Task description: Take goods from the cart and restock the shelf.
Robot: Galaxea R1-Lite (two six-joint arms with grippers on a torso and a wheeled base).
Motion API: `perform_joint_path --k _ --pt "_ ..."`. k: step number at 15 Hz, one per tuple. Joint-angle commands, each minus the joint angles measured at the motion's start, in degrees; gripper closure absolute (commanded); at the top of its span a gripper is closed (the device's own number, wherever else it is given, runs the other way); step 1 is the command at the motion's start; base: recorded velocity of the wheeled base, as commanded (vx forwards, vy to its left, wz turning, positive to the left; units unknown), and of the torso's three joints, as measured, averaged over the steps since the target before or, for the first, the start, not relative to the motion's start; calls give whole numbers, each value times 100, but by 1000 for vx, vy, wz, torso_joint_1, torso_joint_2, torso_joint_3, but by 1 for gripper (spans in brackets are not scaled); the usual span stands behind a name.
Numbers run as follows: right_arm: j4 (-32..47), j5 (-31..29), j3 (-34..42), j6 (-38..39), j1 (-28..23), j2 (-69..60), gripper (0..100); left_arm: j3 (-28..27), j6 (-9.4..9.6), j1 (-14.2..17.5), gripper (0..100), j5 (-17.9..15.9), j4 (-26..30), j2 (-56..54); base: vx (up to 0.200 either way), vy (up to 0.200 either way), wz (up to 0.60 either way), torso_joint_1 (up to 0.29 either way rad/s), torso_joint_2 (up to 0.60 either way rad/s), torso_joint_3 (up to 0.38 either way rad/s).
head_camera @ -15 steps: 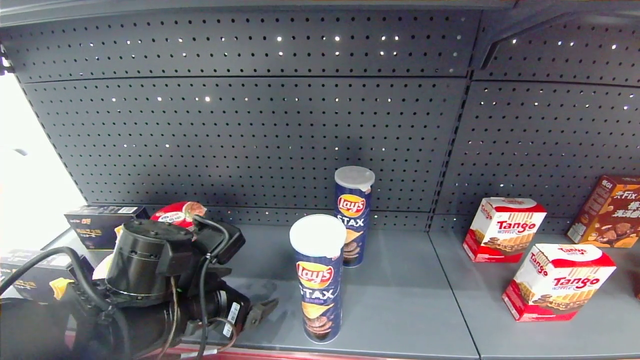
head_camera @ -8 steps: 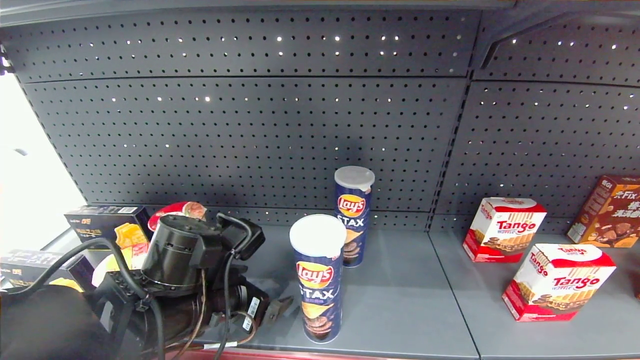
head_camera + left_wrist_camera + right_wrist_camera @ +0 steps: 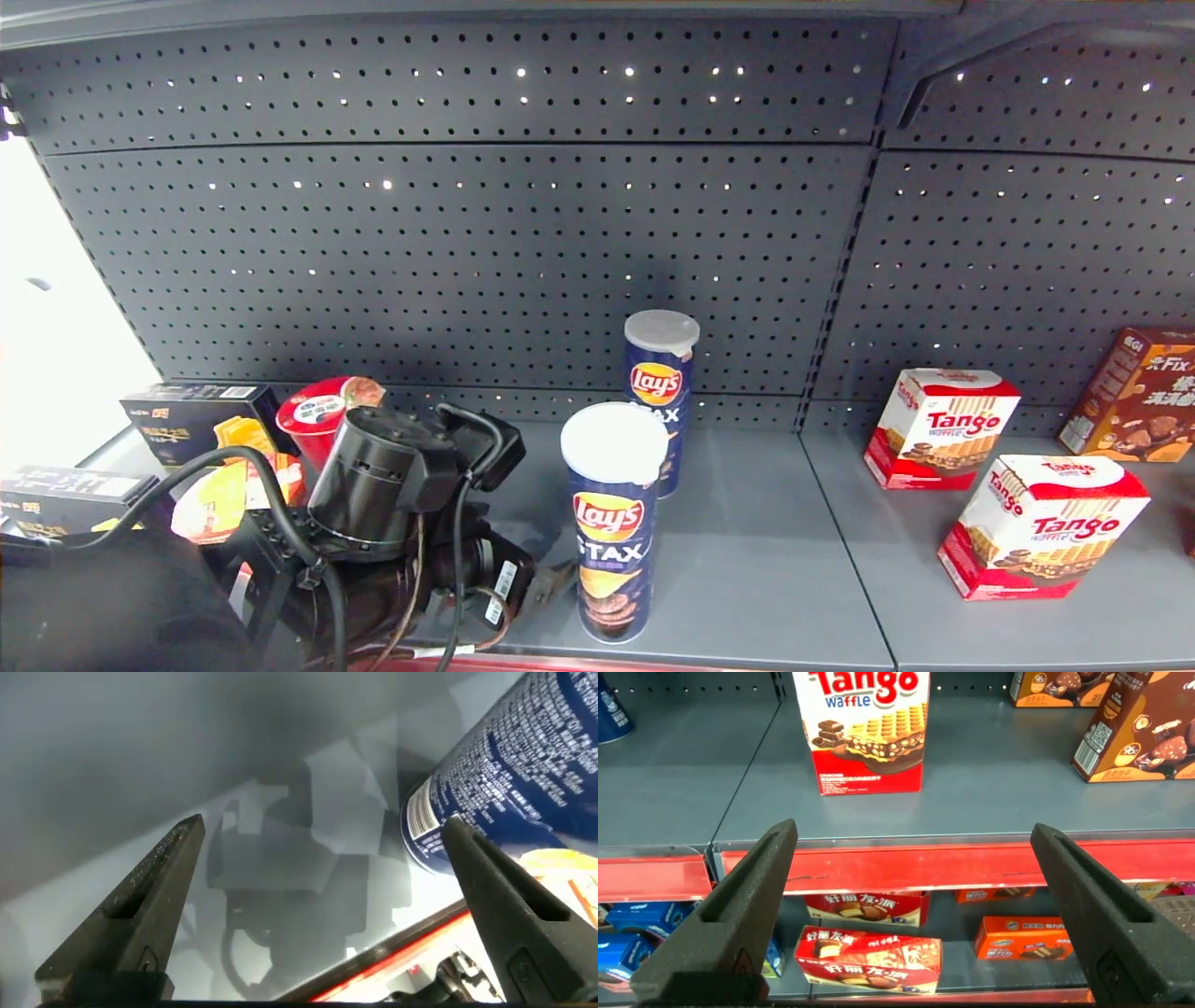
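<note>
Near chips can [image 3: 613,523] upright at the front of the shelf [image 3: 747,560], just before the far can [image 3: 659,392]; left gripper [image 3: 322,826] low just left of it, jaws spread, right gripper [image 3: 915,833] likewise spread; judged: back left out straight, or the tall can tips.

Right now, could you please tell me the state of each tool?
Left tool: open, holding nothing; a can stands beside one finger.
Right tool: open, holding nothing.
</note>
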Motion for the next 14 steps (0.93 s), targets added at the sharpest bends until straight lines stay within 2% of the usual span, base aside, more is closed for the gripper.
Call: perform_joint_path --k 1,10,11,14 --pt "3 0 0 -2 3 8 0 -41 -6 -58 0 34 -3 54 0 0 0 0 0 0" --pt "3 0 0 -2 3 8 0 -172 -23 -190 0 52 6 159 0 0 0 0 0 0" --pt "3 0 0 -2 3 8 0 -199 -111 -225 0 87 6 168 0 0 0 0 0 0" --pt "3 0 0 -2 3 8 0 -243 -147 -296 0 113 6 221 0 0 0 0 0 0"
